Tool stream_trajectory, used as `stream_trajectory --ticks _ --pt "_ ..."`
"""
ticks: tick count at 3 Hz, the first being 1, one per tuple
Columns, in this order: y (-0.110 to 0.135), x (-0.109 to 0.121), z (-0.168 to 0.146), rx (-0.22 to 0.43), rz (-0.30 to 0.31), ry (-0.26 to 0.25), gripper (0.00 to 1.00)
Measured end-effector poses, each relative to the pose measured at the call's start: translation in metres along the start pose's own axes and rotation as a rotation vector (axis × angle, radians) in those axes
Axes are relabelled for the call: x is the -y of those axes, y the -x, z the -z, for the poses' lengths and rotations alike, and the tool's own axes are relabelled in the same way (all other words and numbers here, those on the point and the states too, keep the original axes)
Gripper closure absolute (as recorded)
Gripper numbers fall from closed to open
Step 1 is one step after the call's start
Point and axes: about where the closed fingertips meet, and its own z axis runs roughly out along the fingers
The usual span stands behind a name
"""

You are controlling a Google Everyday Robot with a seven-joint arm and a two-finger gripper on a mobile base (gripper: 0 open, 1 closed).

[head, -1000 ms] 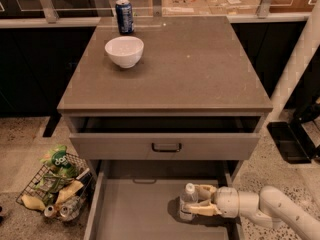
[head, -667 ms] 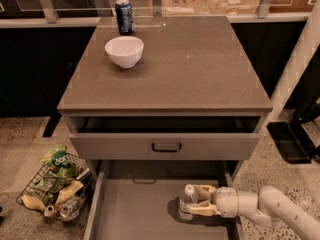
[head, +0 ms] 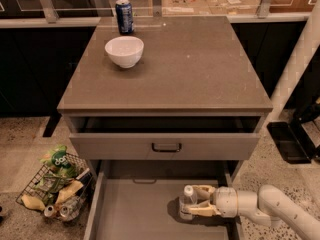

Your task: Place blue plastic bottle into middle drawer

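The blue plastic bottle (head: 187,202) has a white cap and stands upright on the grey floor of the middle drawer (head: 135,211), near its right wall. The drawer is pulled far out. My gripper (head: 196,200) reaches in from the right at floor height, with one tan finger on each side of the bottle, starting to open. The white arm runs off to the lower right.
Above the gripper, the upper drawer front with a black handle (head: 166,147) is slightly open. A white bowl (head: 124,50) and a dark blue can (head: 124,16) stand on the cabinet top. A wire basket of snacks (head: 56,186) sits on the floor at left, and a black base (head: 292,141) at right.
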Motion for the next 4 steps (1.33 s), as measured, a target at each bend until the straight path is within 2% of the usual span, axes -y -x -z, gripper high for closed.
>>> stream_trajectory --ticks 3,4 --pt "0.0007 -0.0018 -0.0058 0.004 -0.001 0.012 0.17" --pt "0.001 -0.0024 -0.0078 0.006 -0.001 0.016 0.0"
